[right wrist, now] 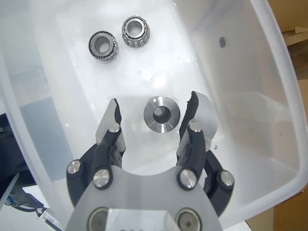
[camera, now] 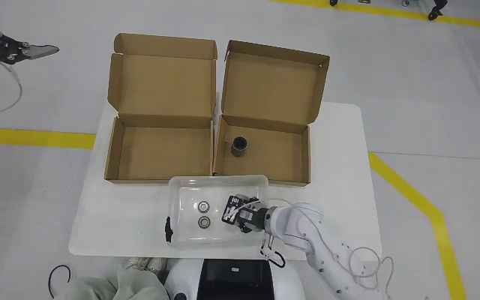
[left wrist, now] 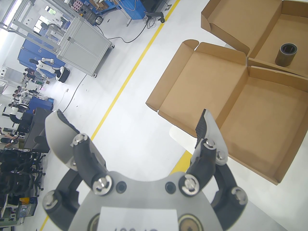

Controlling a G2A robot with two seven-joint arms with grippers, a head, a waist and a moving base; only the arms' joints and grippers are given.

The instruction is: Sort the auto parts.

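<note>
My right gripper (right wrist: pixel 154 109) is lowered into the translucent plastic bin (right wrist: pixel 276 49), wrist angled down at its floor. The jaws are spread on either side of a silver cone-shaped metal collar with a centre hole (right wrist: pixel 173 114). One pad (right wrist: pixel 189 111) sits just beside it and the other stands apart; nothing is pinched. Two grey tapered roller bearings (right wrist: pixel 103 45) (right wrist: pixel 135 31) lie side by side farther along the bin floor. Beyond the bin stand two open brown cardboard boxes (camera: pixel 161 154) (camera: pixel 277 154), the second holding a dark upright cylindrical sleeve (camera: pixel 240 145). My left gripper (left wrist: pixel 132 121) hangs well away from the bin, out over the floor, jaws spread wide and empty.
</note>
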